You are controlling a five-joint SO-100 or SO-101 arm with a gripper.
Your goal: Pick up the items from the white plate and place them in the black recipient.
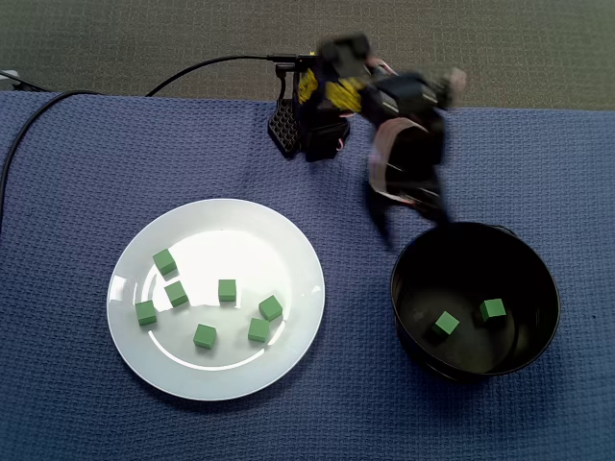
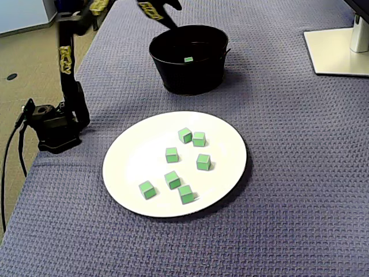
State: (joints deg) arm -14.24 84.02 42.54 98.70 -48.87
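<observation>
Cubes (image 1: 227,289): seven green on white plate (image 1: 288,240), two inside black bowl (image 1: 480,252).

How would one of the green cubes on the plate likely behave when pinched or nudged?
The green cubes have flat faces, so one should rest rather than roll. Being small, it is probably light. The white plate looks glossy, so a nudged cube may slide; crisp edges suggest stiffness.

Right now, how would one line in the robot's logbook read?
arm: gripper blurred, by rim of black bowl, jaws unclear | white plate: seven green cubes | bowl: two green cubes | task: unfinished
</observation>
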